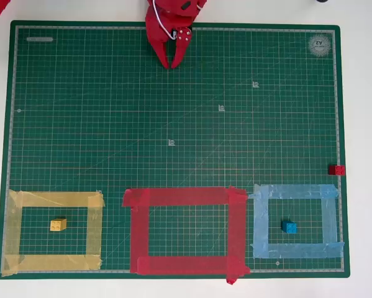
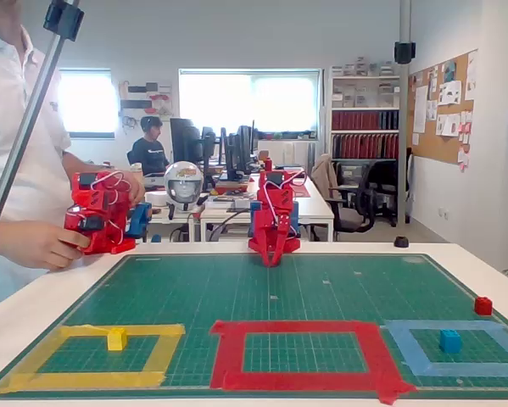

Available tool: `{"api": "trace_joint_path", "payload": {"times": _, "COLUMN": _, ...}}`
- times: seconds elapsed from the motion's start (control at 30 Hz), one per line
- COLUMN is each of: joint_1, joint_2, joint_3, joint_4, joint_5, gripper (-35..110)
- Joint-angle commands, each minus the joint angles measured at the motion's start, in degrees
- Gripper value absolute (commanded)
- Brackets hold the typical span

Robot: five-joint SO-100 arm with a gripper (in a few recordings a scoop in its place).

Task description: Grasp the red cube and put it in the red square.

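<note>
Red cube [image 1: 336, 169]: on the right border of the green mat [image 1: 173, 112], just above the light-blue tape outline [image 1: 296, 221], well apart from the red square [image 1: 184, 231]. Red square: bottom centre of mat, only mat inside. Yellow cube [image 1: 58, 225]: inside the yellow tape outline [image 1: 54, 232]. Blue cube [image 1: 289, 227]: inside the light-blue outline. Tool [image 1: 172, 64]: at the mat's top edge, tips pressed together, holding nothing, far from the red cube

Bright windows [image 2: 249, 102], office desks [image 2: 309, 203], bookshelf [image 2: 364, 114], corkboard [image 2: 444, 106]
</note>
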Motion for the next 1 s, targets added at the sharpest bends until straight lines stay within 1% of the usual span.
{"api": "trace_joint_path", "payload": {"times": 0.0, "joint_1": 0.88, "joint_2": 2.11, "joint_3": 0.26, "joint_4": 0.62, "joint_5": 0.26, "gripper": 1}}
{"api": "trace_joint_path", "payload": {"times": 0.8, "joint_1": 0.88, "joint_2": 1.58, "joint_3": 0.26, "joint_4": 0.62, "joint_5": 0.00, "gripper": 1}}
{"api": "trace_joint_path", "payload": {"times": 0.97, "joint_1": -1.41, "joint_2": -1.49, "joint_3": -0.26, "joint_4": -1.23, "joint_5": -0.26, "gripper": 1}}
